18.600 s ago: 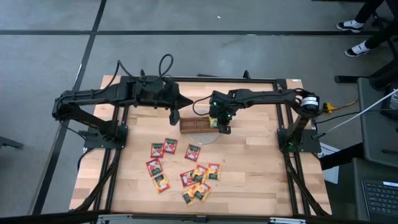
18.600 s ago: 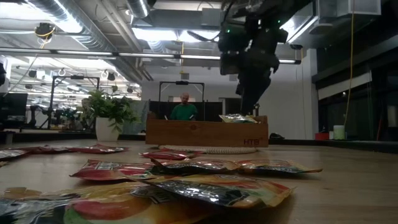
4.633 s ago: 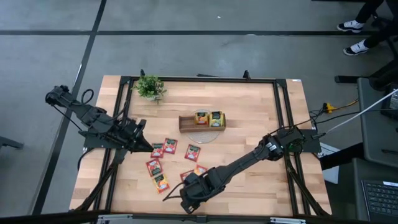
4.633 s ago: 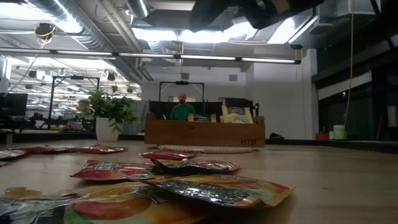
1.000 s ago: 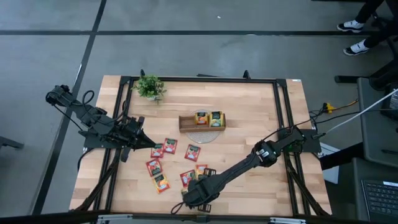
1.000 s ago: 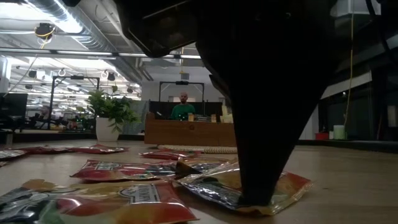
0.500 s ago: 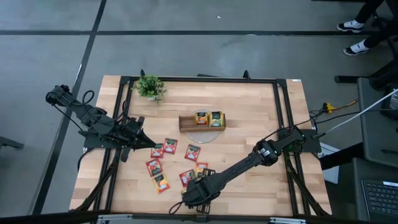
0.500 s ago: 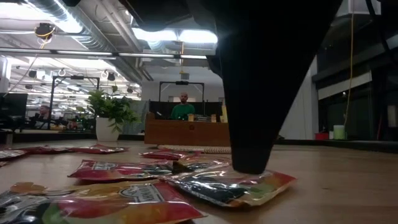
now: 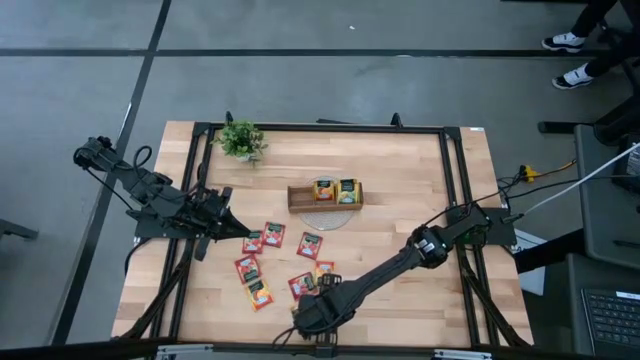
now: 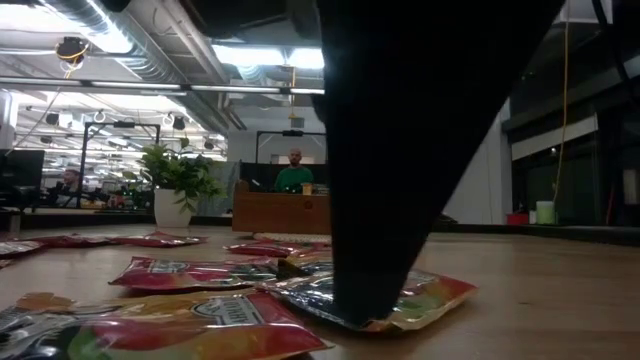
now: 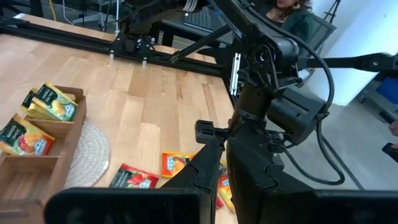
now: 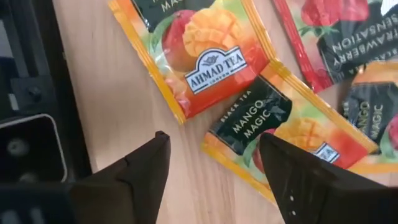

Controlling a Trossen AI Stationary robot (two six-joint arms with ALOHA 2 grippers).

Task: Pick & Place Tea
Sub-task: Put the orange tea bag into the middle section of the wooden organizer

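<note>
1. Tea sachets (image 9: pixel 268 262) are lying loose on the wooden table (image 9: pixel 400 240) toward its 6 o'clock edge, red ones at about 7 o'clock of the table's middle and orange mango ones (image 12: pixel 249 118) nearer 6 o'clock; more sachets are sitting in the wooden tray (image 9: pixel 325 195) close to the middle.
2. Right gripper (image 12: pixel 214 165) is hanging just over the mango sachets at the front edge, its two dark fingers (image 12: pixel 140 171) spread wide with one sachet's corner showing between them, gripping nothing.
3. Right arm (image 9: pixel 400 265) is stretching low and nearly straight from its base at 3 o'clock down to the sachets at 6 o'clock; in the low view it is filling much of the picture as a dark shape whose tip is at an orange sachet (image 10: pixel 425 292).
4. Left gripper (image 9: pixel 243 232) is waiting at 9 o'clock with its fingers closed and empty, pointing at the red sachets just beside it.
5. Potted plant (image 9: pixel 240 140) is standing at 11 o'clock, well apart from both arms.
</note>
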